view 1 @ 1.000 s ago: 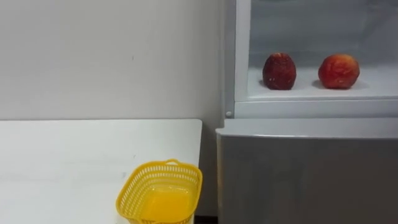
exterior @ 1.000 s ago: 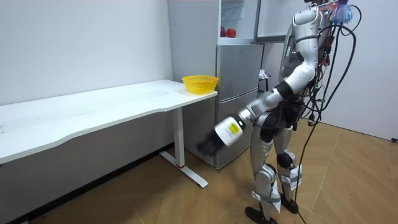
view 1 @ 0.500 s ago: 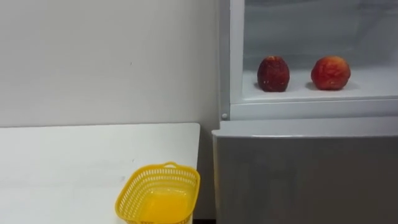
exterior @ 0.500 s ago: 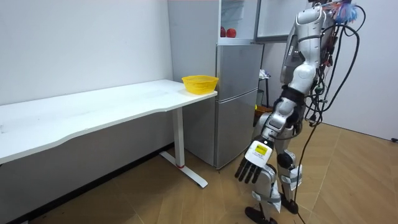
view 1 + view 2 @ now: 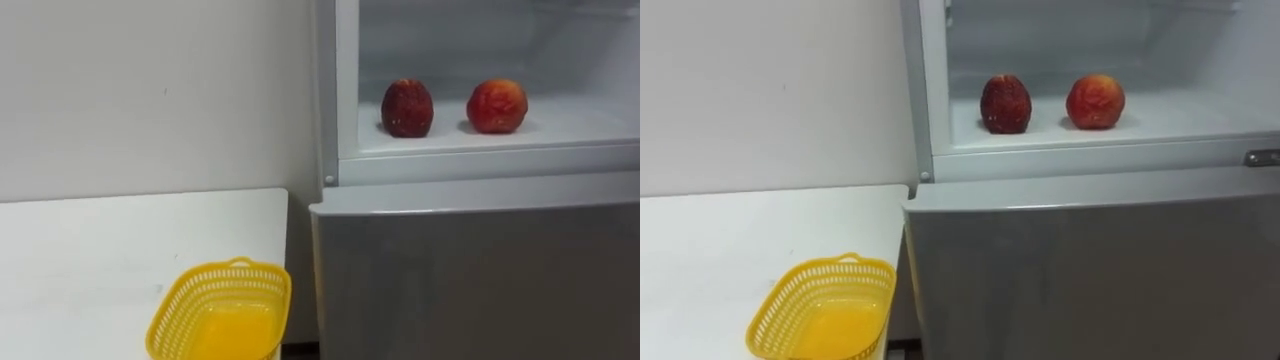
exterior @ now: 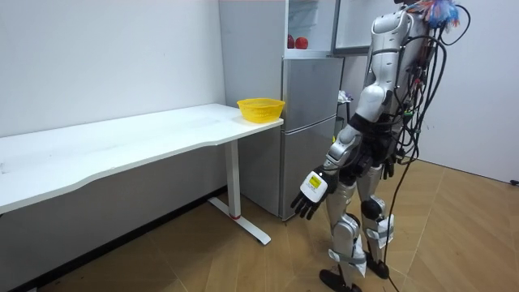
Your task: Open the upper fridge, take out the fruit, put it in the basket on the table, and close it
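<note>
Fruits on the shelf (image 5: pixel 560 125) of the open upper fridge compartment: two in number, a darker red one (image 5: pixel 407 108) on the left and a brighter orange-red one (image 5: pixel 497 105) on the right. They sit near each other but apart, both toward the front of the shelf. Neither is held.

Compared with the frames one second and half a second earlier, the whole scene lies further to the left in the eye views. This is a shift of the camera itself. The two fruits, the basket and the table keep their places relative to one another.

In the room view the robot stands upright on the wooden floor, facing the fridge (image 6: pixel 312 130), as before. Its left arm differs. A second ago it reached forward toward the lower door, and half a second ago it hung low beside the knee. The left hand (image 6: pixel 310 193) is now at about thigh height, ahead of the legs and clear of the fridge. Its fingers are loosely spread and hold nothing.

Other items, counted:
- One yellow mesh basket (image 5: pixel 182 300) stands at the corner of the table nearest the fridge, with nothing in it.
- One white table (image 5: pixel 100 260) stands just beside the fridge's left wall.
- One grey lower fridge door (image 5: pixel 480 280) is closed beneath the open compartment.
</note>
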